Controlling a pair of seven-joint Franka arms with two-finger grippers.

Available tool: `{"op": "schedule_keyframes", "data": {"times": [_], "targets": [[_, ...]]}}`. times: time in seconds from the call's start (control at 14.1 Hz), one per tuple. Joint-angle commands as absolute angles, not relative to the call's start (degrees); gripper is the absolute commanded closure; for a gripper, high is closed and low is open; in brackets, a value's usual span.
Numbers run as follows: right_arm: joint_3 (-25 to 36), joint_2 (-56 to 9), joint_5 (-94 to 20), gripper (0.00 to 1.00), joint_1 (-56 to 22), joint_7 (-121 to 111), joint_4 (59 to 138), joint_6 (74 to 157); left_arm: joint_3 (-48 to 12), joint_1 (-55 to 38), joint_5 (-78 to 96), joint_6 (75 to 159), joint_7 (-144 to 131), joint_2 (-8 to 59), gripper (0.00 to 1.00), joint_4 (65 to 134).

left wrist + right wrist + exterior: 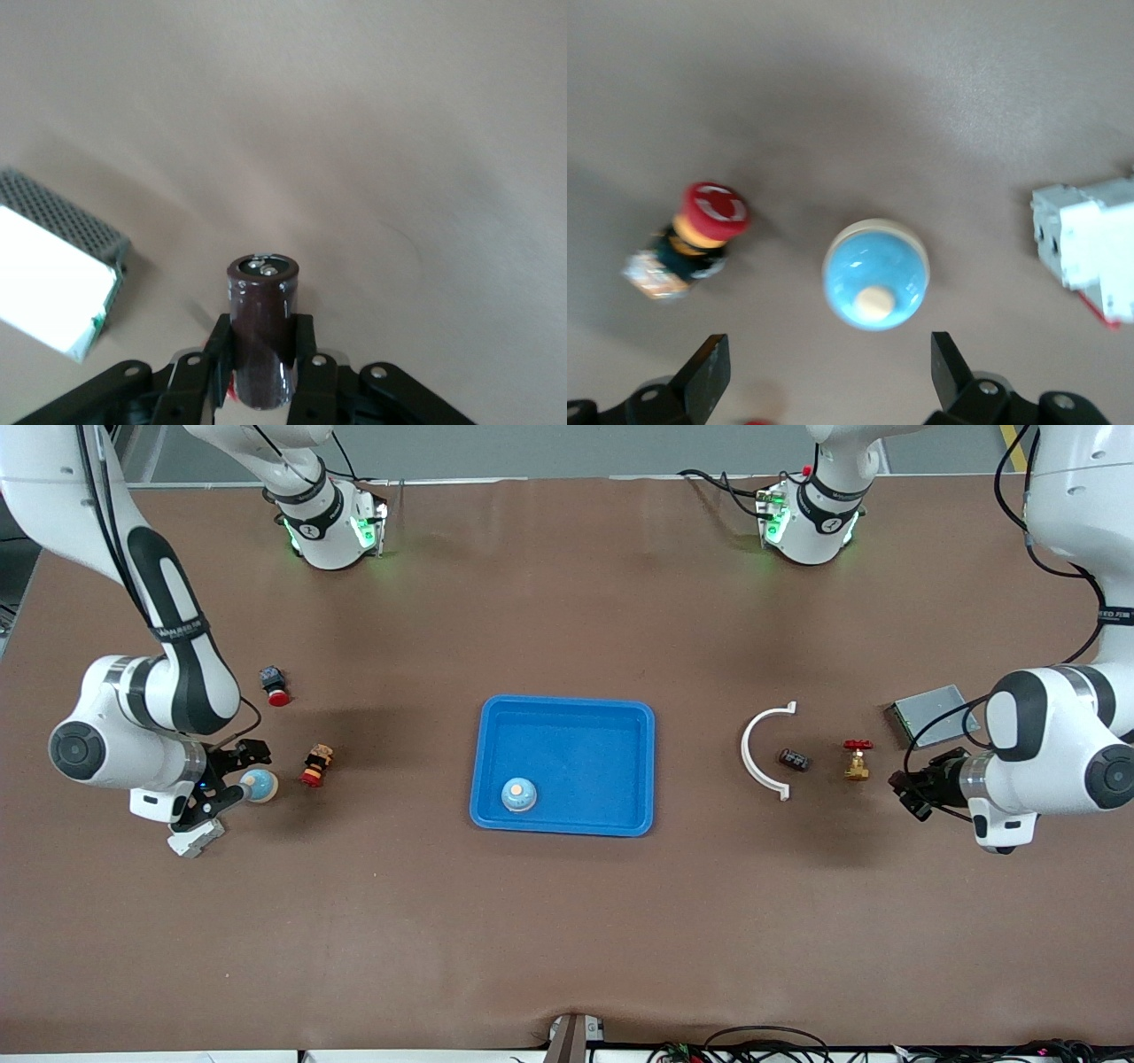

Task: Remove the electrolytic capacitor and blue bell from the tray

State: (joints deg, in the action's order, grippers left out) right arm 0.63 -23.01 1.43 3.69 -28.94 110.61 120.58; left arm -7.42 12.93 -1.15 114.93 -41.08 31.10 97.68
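Note:
My left gripper is shut on a dark brown capacitor and holds it upright above the table; in the front view this gripper hangs beside a brass valve. A second dark capacitor lies on the table inside a white arc. My right gripper is open just above a blue bell; the bell sits ahead of the spread fingers. Another blue bell rests in the blue tray at mid-table.
A red-capped push button lies on its side beside the bell near the right gripper. A white block lies under that gripper. Another red button sits farther from the front camera. A grey metal box lies by the left arm.

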Motion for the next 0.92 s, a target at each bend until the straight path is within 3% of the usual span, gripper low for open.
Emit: {"op": "schedule_keyframes", "data": {"times": [0.0,0.35,0.42,0.64,0.85], "targets": [[0.4,-16.4,1.0,0.0,-0.6,-15.0,111.5,114.7,-8.1,15.2,-1.8,116.4,-35.9,32.3,1.0,97.8],[0.4,-13.4,-5.2,0.0,-9.6,8.3,108.4,108.7,-7.9,15.4,-2.5,118.1,-31.6,33.9,1.0,97.6],[0.4,-12.8,-5.3,0.0,-11.7,12.4,107.8,108.8,-7.9,15.3,-2.5,118.1,-31.6,33.9,0.78,97.6],[0.4,-13.3,-5.3,0.0,-19.7,27.7,104.3,109.2,-7.9,15.2,-2.5,117.3,-31.6,33.7,0.0,97.4],[0.4,-16.2,-5.3,0.0,-27.7,37.7,98.0,109.9,-7.9,14.7,-2.5,117.2,-32.1,33.0,0.0,96.9]]}}
